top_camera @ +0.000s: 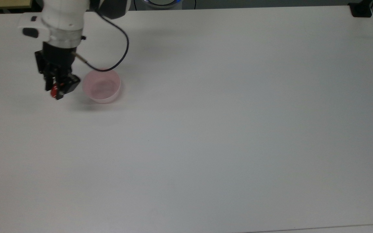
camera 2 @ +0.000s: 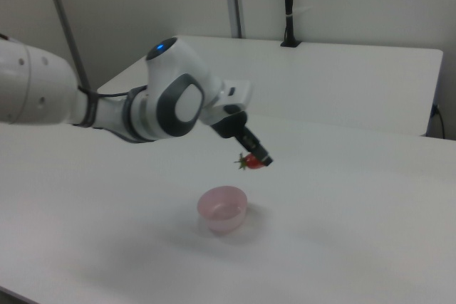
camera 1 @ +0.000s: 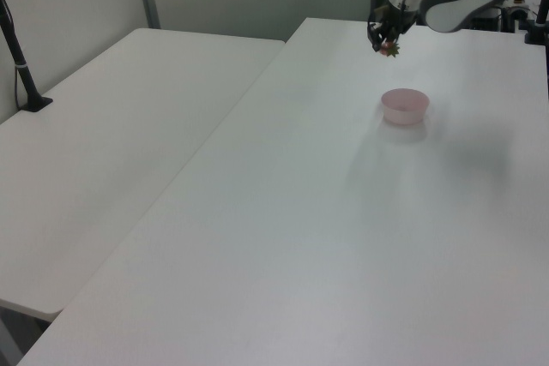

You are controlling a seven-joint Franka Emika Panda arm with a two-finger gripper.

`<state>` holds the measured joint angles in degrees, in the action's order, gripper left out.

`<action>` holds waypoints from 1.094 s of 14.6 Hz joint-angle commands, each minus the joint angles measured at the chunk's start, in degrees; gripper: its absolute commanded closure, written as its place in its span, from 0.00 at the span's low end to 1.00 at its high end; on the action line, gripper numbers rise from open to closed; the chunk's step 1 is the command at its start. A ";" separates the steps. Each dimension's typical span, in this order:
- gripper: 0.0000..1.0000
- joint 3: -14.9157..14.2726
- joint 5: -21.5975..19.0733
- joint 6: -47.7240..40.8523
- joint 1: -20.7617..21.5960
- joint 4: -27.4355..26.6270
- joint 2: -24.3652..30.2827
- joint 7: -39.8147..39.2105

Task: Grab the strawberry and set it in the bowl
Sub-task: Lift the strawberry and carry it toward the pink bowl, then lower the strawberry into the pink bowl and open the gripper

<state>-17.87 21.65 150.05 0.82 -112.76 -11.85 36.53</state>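
Red strawberry (camera 2: 251,161) lies level, cap toward the right view's left.

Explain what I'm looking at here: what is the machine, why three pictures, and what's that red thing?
It is one robot arm ending in a two-fingered hand. The three pictures show the same moment from three cameras: a top view looking down on the white table, and a left view and a right view from the sides. On the table stands a pink bowl. The red thing is a strawberry, pinched in the hand and held in the air. In the right view it hangs above the bowl and slightly off to one side, not yet inside it.
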 commanded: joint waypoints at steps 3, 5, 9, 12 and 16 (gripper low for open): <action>1.00 -0.33 4.01 2.61 4.28 -11.77 6.40 -1.11; 1.00 -0.33 4.89 2.61 4.54 -12.56 6.32 -1.02; 0.00 -0.33 6.83 2.53 5.33 -13.10 4.65 0.21; 0.00 -0.24 6.74 2.09 5.42 -12.57 5.08 2.84; 0.00 5.00 4.91 -13.23 3.68 -5.04 6.14 -1.25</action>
<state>-17.55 27.42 149.24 5.63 -123.31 -7.49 37.72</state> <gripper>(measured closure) 0.000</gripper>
